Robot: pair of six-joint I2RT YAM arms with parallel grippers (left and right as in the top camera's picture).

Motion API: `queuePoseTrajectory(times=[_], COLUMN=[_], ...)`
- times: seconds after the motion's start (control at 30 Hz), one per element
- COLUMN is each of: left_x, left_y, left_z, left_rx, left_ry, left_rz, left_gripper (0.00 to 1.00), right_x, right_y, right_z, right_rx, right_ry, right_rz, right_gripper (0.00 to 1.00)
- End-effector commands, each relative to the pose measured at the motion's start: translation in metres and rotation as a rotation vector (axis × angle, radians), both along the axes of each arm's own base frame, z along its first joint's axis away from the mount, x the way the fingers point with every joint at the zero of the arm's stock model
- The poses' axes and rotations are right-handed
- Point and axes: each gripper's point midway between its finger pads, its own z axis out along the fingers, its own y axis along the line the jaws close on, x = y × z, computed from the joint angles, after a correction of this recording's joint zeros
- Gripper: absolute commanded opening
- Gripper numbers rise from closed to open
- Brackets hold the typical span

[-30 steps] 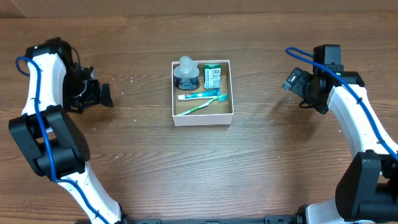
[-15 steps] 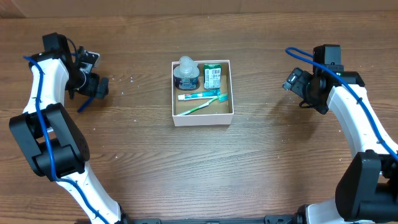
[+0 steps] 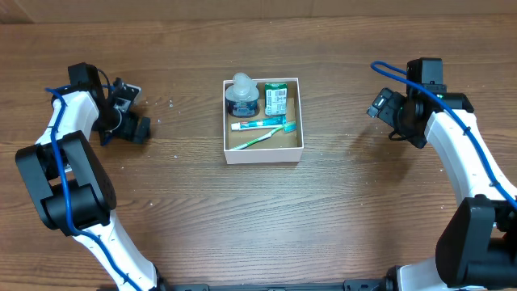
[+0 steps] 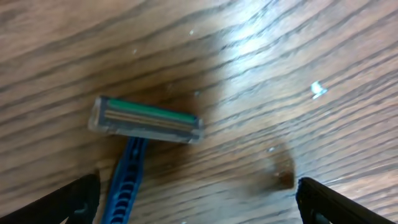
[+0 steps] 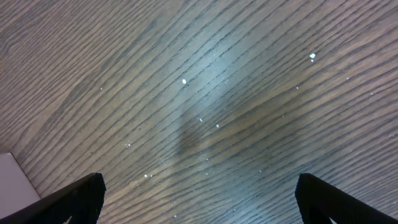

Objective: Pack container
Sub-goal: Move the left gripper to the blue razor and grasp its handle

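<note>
The container [image 3: 262, 155] is a square white box with a brown floor at the table's middle. It holds a dark jar with a clear lid [image 3: 241, 97], a green carton [image 3: 276, 99] and a toothbrush [image 3: 262, 134]. A blue-handled razor [image 4: 146, 121] lies flat on the wood in the left wrist view. Its handle runs down between the fingers of my open left gripper [image 4: 199, 202], nearer the left finger. In the overhead view the left gripper [image 3: 133, 115] is left of the container and covers the razor. My right gripper [image 3: 380, 105] is open and empty, right of the container.
The right wrist view shows only bare wood between the open fingers [image 5: 199, 199], with a white corner [image 5: 9, 177] at the lower left edge. Small white specks lie on the wood. Both arms' bases stand at the table's front edge, in from the corners.
My left gripper has swung round and moved right, over the razor that lay in the open half a second ago. The right arm has not moved.
</note>
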Motion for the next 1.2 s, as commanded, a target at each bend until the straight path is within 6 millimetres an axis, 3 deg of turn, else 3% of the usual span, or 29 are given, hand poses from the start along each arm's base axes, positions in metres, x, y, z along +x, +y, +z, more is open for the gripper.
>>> queuePoseTrajectory(times=[0.0,0.07,0.2,0.33,0.43,0.57,0.7,0.8,0.97,1.17], left_x=[-0.003,-0.004,-0.007,-0.009,-0.010,-0.024,-0.036,-0.029,-0.010,0.040], left_y=[-0.030,-0.040,-0.041,-0.036,-0.031,-0.001,0.003,0.008,0.009,-0.007], left_z=[0.004,0.006,0.006,0.004,0.002,-0.005,-0.006,-0.005,0.007,0.058], left_rx=[-0.166,-0.223,-0.229,-0.206,-0.198,-0.049,-0.067,-0.084,-0.080,-0.011], left_ry=[-0.013,-0.016,-0.005,0.014,0.043,0.123,0.181,0.155,0.084,-0.071], left_rz=[0.006,-0.002,-0.001,0.037,0.145,0.371,0.581,0.671,0.635,0.305], left_gripper=[1.00,1.00,0.69,0.54,0.57,0.70,0.69,0.72,0.73,0.77], right_x=[0.007,0.007,0.007,0.007,0.007,0.007,0.007,0.007,0.007,0.007], right_y=[-0.002,-0.002,-0.002,-0.002,-0.002,-0.002,-0.002,-0.002,-0.002,-0.002], right_z=[0.006,0.006,0.006,0.006,0.006,0.006,0.006,0.006,0.006,0.006], right_rx=[-0.010,-0.010,-0.010,-0.010,-0.010,-0.010,-0.010,-0.010,-0.010,-0.010], right_ry=[-0.020,-0.020,-0.020,-0.020,-0.020,-0.020,-0.020,-0.020,-0.020,-0.020], right_rz=[-0.004,-0.004,-0.005,-0.004,-0.004,-0.004,-0.004,-0.005,-0.004,-0.004], right_gripper=[1.00,1.00,1.00,1.00,1.00,1.00,1.00,1.00,1.00,1.00])
